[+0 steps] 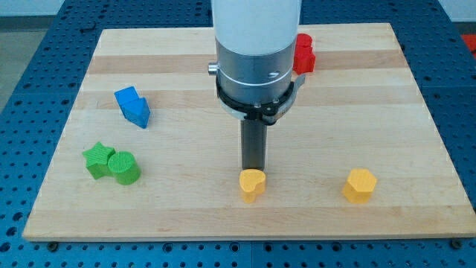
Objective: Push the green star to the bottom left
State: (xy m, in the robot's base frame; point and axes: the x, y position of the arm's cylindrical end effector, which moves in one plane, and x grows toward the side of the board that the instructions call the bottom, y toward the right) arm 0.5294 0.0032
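The yellow heart (252, 184) lay nearest, the rod's tip (253, 170) just behind it, holding nothing. The green star (97, 158) sat low on the view's left, touching the green cylinder (124, 167). The blue block (133, 106) lay farther back.

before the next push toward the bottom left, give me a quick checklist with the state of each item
1. Green star in view, at the view's left: ok.
2. My tip placed on the star's far side for the push: not ok; it sits mid-board, just above the yellow heart-shaped block.
3. Star free of neighbours: not ok; the green cylinder touches its right side and would likely move with it.
4. Board toward the bottom left corner free of blocks: ok.
5. Blue block out of the push line: ok, it lies above the star.
6. Tip touching the yellow heart: cannot tell.
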